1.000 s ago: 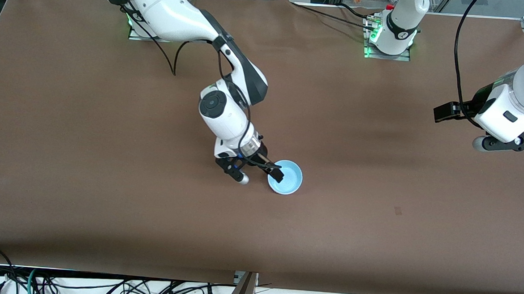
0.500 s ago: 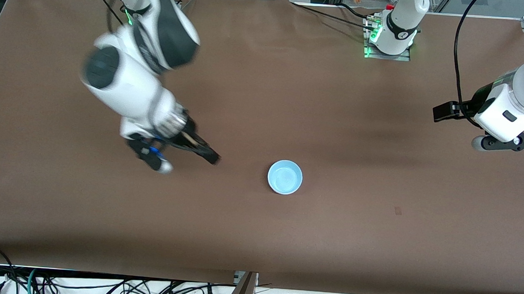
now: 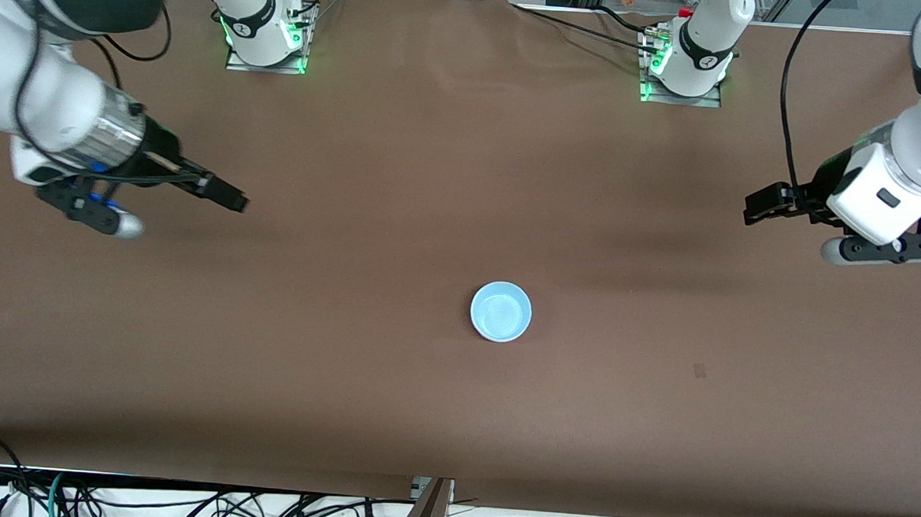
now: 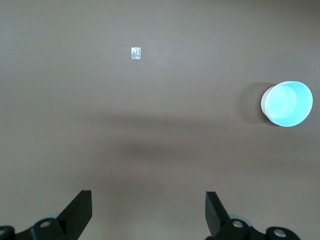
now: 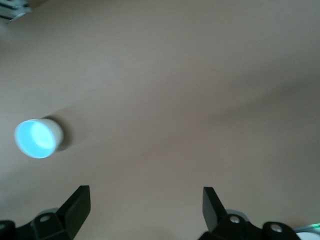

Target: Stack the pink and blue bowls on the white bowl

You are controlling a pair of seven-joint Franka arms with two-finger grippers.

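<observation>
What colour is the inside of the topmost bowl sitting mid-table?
Light sky blue; the blue bowl shows this best in the front view.

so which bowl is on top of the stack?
The blue bowl: its sky-blue inside faces up. A white outer wall shows below its rim; no pink is visible.

Only the blue bowl interrupts the bare table.

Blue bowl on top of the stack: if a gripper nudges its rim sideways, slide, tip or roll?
The blue bowl sits upright, nested in a white-sided bowl, so a nudge probably slides the whole stack on the flat table rather than tipping it. It looks smooth and thin-walled, so likely light and slippery. Rolling seems unlikely while it stands mouth up.
</observation>
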